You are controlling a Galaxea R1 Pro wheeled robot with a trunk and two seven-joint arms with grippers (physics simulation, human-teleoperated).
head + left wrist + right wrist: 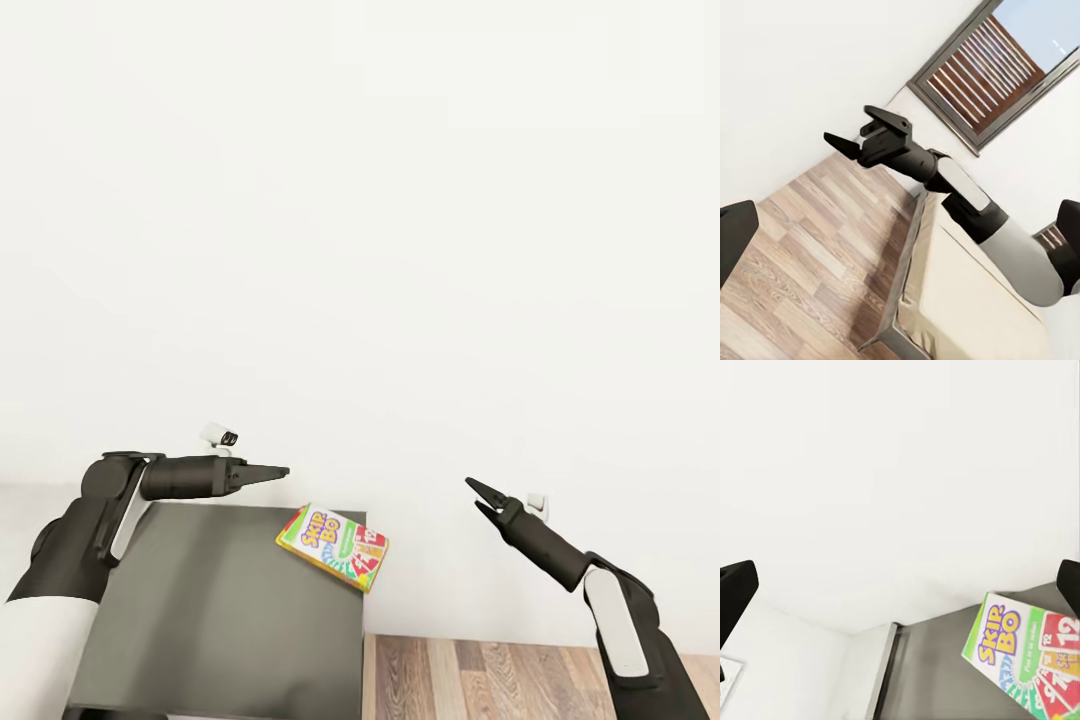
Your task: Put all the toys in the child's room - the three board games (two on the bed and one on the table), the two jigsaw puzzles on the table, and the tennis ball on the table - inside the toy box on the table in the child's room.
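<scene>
both grippers [280, 470] [478, 495] empty above dark table [220, 620] with board game [333, 546]

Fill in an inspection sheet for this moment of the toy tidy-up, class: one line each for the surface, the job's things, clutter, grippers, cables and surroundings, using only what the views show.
Surface: dark grey table corner section, mostly bare.
Job's things: one board game, a pale, green-edged Skip-Bo box, lies flat at the section's far right corner, its corner overhanging the edge.
Clutter: nothing seen.
Grippers: left gripper is open and empty, held above the table's far edge; right gripper is open and empty, in the air to the right of the game.
Cables: nothing seen.
Surroundings: plain white wall, wooden floor; the left wrist view shows a bed and a shuttered window.
</scene>
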